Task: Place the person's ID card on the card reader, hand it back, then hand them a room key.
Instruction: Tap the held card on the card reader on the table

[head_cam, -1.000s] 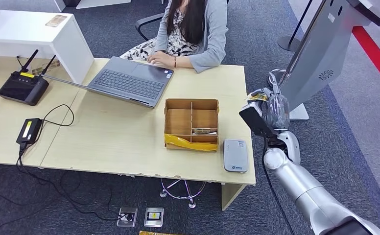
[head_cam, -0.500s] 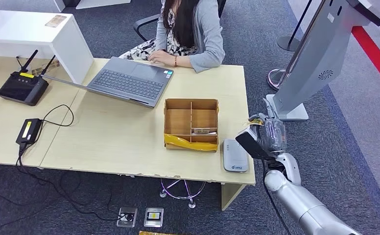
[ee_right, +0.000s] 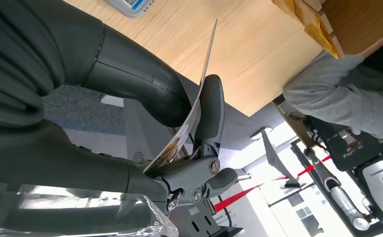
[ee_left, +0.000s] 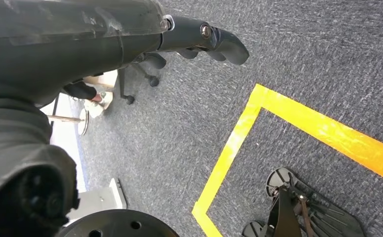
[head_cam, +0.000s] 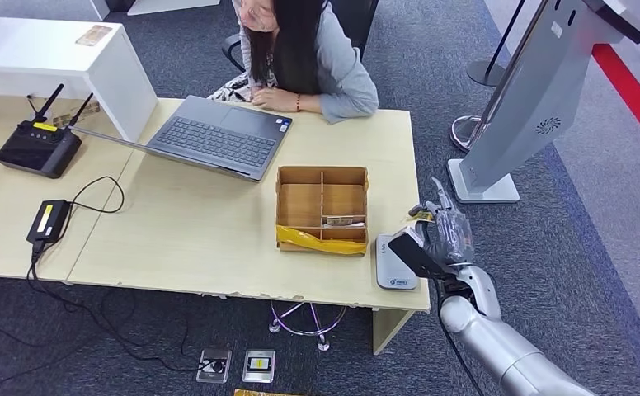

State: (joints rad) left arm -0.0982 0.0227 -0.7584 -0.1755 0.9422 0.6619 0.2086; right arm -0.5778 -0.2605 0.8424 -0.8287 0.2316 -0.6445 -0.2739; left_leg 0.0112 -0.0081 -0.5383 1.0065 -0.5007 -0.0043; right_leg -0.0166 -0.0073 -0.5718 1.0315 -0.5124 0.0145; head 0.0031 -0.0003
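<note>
R hand (head_cam: 444, 235) is at the desk's (head_cam: 201, 239) right end, just beside the card reader (head_cam: 397, 262), and pinches the ID card (head_cam: 410, 255) btwn thumb and a finger. In the right wrist view the card (ee_right: 189, 118) shows edge-on as a thin, slightly bowed sheet clamped btwn the thick thumb (ee_right: 135, 84) and a darker finger (ee_right: 210, 111); its free end sticks out past the fingertips toward the wood top, w/ the reader (ee_right: 130, 6) near it. From the head view the card looks small and yellowish at the fingertips, and it is just beyond the reader's far right corner in the pic. Whether it touches the reader: can't tell. Card is tilted, not lying flat.

Reader is a small grey box w/ rounded corners, long axis pointing away from the robot, lying flat near the desk's front edge just right of the wooden divider box (head_cam: 322, 206). Box has several compartments, a small item in the near right one, yellow tape (head_cam: 321, 241) along its front wall.

L hand (ee_left: 199, 42) hangs over grey carpet w/ a yellow floor line (ee_left: 258, 133); dark fingers curl loosely w/ nothing in them.

A person (head_cam: 312, 54) sits at the far side, hand near a laptop (head_cam: 214, 136). Router (head_cam: 40, 144) and a power brick (head_cam: 49, 219) are far left on the desk. A grey kiosk stand (head_cam: 531, 99) is on the floor to the right.
</note>
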